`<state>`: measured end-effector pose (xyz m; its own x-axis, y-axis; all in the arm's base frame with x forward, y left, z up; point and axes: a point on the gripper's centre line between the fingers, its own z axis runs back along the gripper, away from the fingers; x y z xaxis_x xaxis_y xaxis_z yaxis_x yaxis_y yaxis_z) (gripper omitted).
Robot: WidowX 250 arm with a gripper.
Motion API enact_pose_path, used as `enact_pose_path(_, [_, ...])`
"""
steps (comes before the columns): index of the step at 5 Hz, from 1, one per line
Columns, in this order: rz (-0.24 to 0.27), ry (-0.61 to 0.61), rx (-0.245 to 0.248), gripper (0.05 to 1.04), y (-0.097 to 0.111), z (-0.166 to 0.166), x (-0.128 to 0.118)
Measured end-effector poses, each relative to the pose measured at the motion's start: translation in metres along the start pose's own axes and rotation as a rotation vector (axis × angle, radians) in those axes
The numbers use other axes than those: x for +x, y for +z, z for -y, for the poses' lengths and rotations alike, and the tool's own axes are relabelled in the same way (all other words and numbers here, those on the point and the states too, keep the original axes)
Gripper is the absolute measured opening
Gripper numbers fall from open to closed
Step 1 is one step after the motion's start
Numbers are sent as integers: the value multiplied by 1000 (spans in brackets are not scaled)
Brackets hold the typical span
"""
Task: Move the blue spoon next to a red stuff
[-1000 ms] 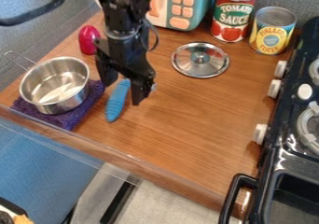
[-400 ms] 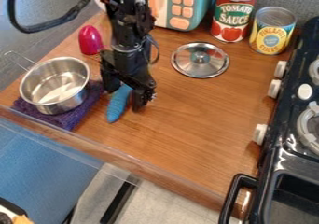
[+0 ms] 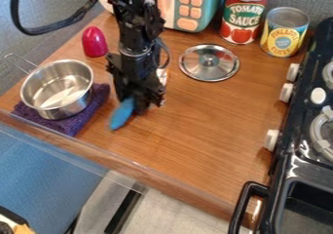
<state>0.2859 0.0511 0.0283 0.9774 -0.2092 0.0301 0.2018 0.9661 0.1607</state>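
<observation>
Blue spoon [image 3: 121, 114], left of the frame's centre, looks clamped in our gripper [image 3: 132, 106]; gripped towards one end, we may see it pivot or slip.

- Brown wood-grain worktop [image 3: 195, 126]
- 1 purple cloth [image 3: 99, 96], front left
- 1 upright, rounded red thing [image 3: 94, 42], behind the cloth
- 1 round metal lid [image 3: 221, 69], flat
- 1 red-labelled can [image 3: 242, 13], 1 yellow-labelled can [image 3: 284, 33], upright, back right
- 1 turquoise toy [image 3: 206, 11] with orange buttons, back
</observation>
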Motion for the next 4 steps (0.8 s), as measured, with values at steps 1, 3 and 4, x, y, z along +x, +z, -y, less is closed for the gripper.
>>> enact_pose_path(1, [-4,-6,-6,378,9,0,-3])
enact_pose_path(3, [109,101,-56,377,65,-14,17])
enact_pose_path(4, [118,138,-51,377,60,-34,42])
